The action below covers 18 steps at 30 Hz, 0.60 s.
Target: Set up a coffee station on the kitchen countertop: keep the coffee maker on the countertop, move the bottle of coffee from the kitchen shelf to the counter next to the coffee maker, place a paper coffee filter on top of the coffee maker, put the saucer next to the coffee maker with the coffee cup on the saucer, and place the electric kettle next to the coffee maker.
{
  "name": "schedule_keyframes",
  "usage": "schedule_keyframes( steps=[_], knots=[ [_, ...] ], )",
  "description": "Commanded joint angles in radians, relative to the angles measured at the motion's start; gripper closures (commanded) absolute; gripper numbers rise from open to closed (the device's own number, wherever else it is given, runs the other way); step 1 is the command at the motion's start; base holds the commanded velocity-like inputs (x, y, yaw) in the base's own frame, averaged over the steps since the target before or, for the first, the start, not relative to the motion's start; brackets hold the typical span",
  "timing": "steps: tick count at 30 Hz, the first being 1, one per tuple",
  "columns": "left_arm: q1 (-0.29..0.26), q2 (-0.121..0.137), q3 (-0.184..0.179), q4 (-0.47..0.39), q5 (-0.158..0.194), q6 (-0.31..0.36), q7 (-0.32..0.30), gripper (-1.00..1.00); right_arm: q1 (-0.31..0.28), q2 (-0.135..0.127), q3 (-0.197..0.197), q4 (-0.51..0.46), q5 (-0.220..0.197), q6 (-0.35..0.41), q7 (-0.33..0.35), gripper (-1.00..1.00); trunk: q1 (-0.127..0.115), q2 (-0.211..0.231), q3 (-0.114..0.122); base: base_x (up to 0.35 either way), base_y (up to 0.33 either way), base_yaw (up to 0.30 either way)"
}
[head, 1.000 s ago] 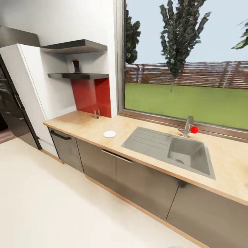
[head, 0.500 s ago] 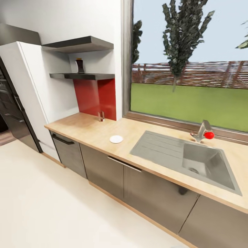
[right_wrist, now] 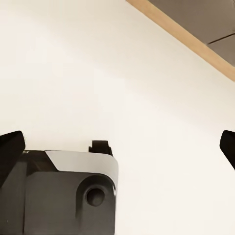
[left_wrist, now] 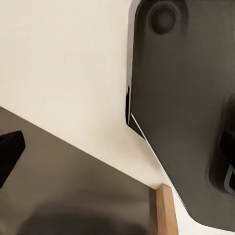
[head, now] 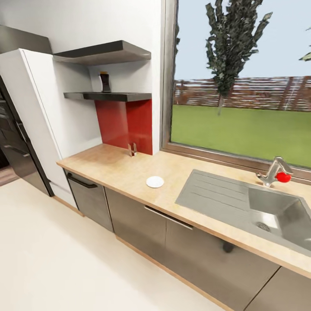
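Panning leftward along countertop (head: 116, 166) | saucer (head: 154, 182) now near centre | bottle of coffee (head: 105, 82) at 11 o'clock, on shelf (head: 116, 96) | both pincers apart, empty | approach under way

White saucer (head: 155, 182); pale wood countertop (head: 116, 166); red splashback (head: 125, 125); grey sink (head: 242, 203).

I see the small flat round white saucer (head: 155, 182) lying bare on the long pale beige countertop (head: 116, 166), left of its steel sink. The squat dark brown bottle of coffee (head: 105, 82) stands upright on the lower wall shelf.
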Motion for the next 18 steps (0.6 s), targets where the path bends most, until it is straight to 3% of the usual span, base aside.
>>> schedule_keyframes(
  steps=[1,11,18],
  knots=[
    [0.000,0.000,0.002,-0.002,-0.001,-0.001,0.001,-1.00,-0.001,0.001,-0.008,-0.001,0.010,0.003,-0.003,-1.00,0.001,-0.002,-0.002,0.242,0.249,0.000],
    [0.001,0.001,0.002,-0.002,0.000,-0.005,0.001,-1.00,-0.001,0.004,-0.007,-0.001,0.010,0.002,-0.005,-1.00,0.001,-0.002,0.001,0.235,0.261,0.000],
    [0.001,0.001,0.002,0.002,0.000,-0.061,0.003,-1.00,-0.001,0.004,-0.008,-0.001,0.010,0.002,-0.005,-1.00,0.001,-0.002,0.012,0.211,0.279,0.000]
  ],
)
